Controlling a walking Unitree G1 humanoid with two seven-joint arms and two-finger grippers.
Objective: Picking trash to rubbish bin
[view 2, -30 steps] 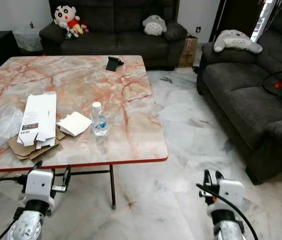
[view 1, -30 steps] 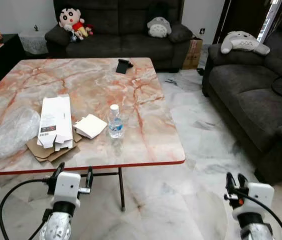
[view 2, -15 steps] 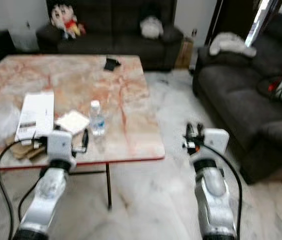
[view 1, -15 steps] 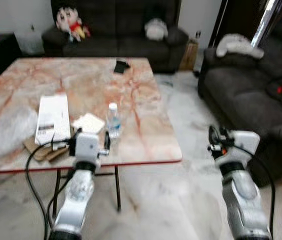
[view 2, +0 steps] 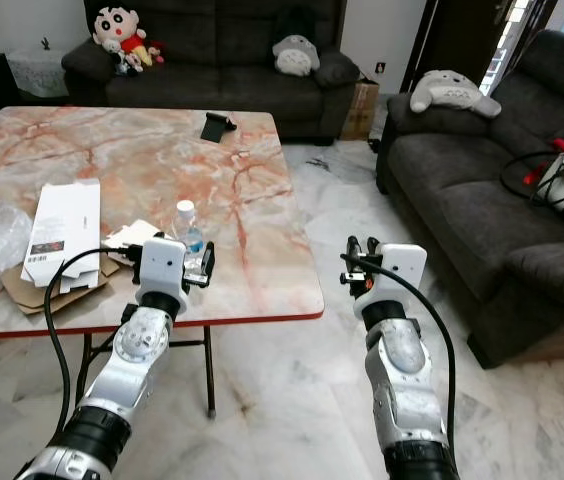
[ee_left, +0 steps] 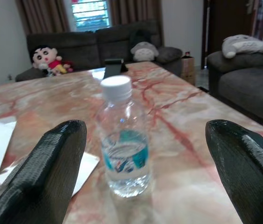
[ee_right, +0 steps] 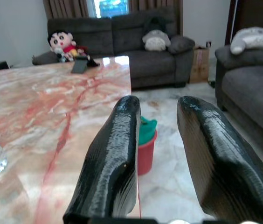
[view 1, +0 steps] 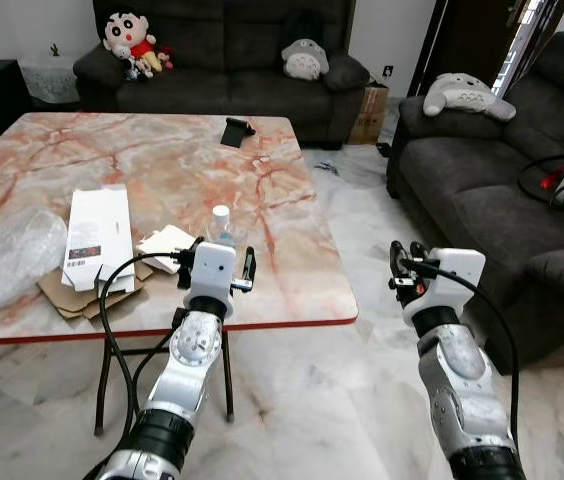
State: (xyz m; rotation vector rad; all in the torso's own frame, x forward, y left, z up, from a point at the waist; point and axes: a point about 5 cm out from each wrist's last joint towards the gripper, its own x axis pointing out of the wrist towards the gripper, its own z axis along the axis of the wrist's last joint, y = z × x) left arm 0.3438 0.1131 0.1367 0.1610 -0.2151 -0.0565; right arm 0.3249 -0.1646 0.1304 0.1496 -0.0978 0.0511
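Left wrist view: left gripper point(ee_left: 145, 154), now raised to the marble table point(view 1: 292, 270), spreads empty jaws wide before the clear plastic water bottle point(ee_left: 122, 135); right gripper point(view 1: 403, 262) also raised, fingers narrowly parted, empty.

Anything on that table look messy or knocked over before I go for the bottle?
Nothing is knocked over or spilled. The water bottle stands upright, capped, just ahead of the left end effector's open fingers. Beside it lies loose trash: a flattened white box on brown cardboard, and crumpled clear plastic at the table's left edge.
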